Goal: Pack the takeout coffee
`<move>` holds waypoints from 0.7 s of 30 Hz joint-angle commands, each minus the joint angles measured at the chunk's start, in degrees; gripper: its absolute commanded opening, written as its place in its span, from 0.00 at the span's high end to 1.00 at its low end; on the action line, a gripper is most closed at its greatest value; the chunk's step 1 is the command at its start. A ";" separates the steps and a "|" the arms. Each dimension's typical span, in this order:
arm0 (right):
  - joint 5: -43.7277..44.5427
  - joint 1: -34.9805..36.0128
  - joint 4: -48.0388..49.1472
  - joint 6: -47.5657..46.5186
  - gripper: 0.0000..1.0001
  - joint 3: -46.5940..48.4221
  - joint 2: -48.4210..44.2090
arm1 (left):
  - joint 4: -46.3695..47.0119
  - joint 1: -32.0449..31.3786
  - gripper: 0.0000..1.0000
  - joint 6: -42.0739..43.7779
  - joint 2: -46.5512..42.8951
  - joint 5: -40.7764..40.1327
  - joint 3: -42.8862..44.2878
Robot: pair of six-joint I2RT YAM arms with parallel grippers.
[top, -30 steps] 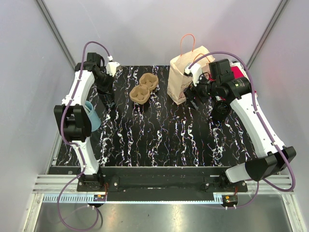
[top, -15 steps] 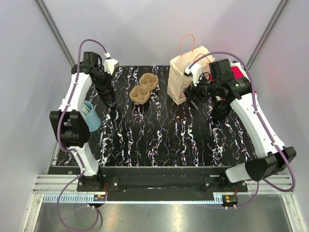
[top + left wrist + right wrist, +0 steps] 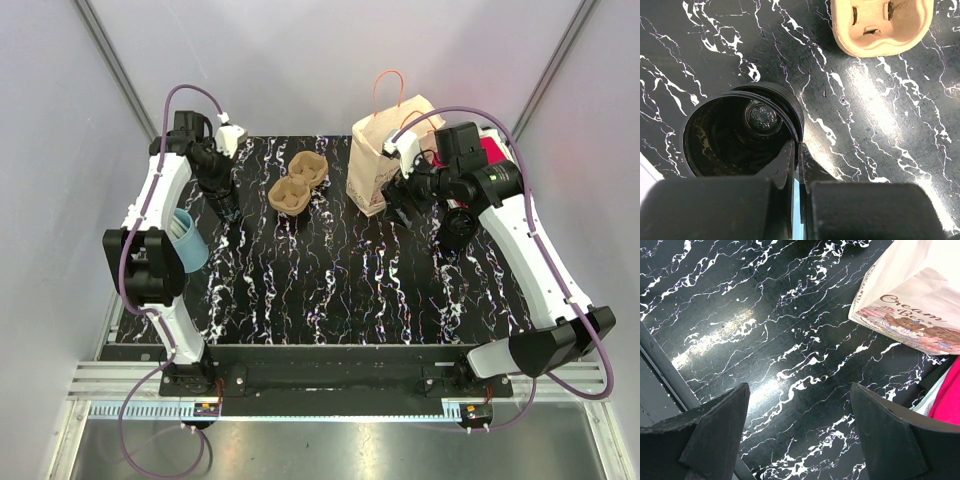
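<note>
- While the left gripper (image 3: pixel 796 150) clamps the rim wall of the round black open-topped cup (image 3: pixel 740 135), its fingers are nearly together, one inside the wall and one outside.
- In the overhead view that cup is in the upper left of the frame, over the black white-veined marble tabletop (image 3: pixel 330 280). Can't tell if its base touches.
- The brown moulded-pulp two-slot cup carrier (image 3: pixel 298 183) lies flat just right of the cup, not touching it.
- The tan paper bag with orange loop handles (image 3: pixel 378 160) stands upright at upper centre-right, apart from the carrier.
- The right gripper (image 3: pixel 800 440) has its fingers spread wide with nothing between them, just beside the bag's lower edge.
- A light blue cup (image 3: pixel 188 238) is at mid-left, by the left arm's elbow.
- A pink object (image 3: pixel 947 400) is at the right edge of the right wrist view, mostly hidden.
</note>
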 commanded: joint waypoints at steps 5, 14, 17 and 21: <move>-0.66 0.01 2.47 0.49 0.12 0.01 -2.11 | 1.93 0.30 0.97 0.73 -2.18 -0.20 -1.56; -0.49 0.10 2.47 0.41 0.12 -0.08 -2.02 | 2.02 0.29 0.88 0.47 -1.21 -0.11 -1.47; -0.49 0.01 2.47 0.41 0.12 0.01 -1.93 | 2.01 0.29 0.89 0.38 -1.21 0.06 -1.39; -0.49 0.01 2.47 0.41 0.12 -0.08 -2.11 | 1.93 0.29 1.00 0.29 -1.30 0.15 -1.47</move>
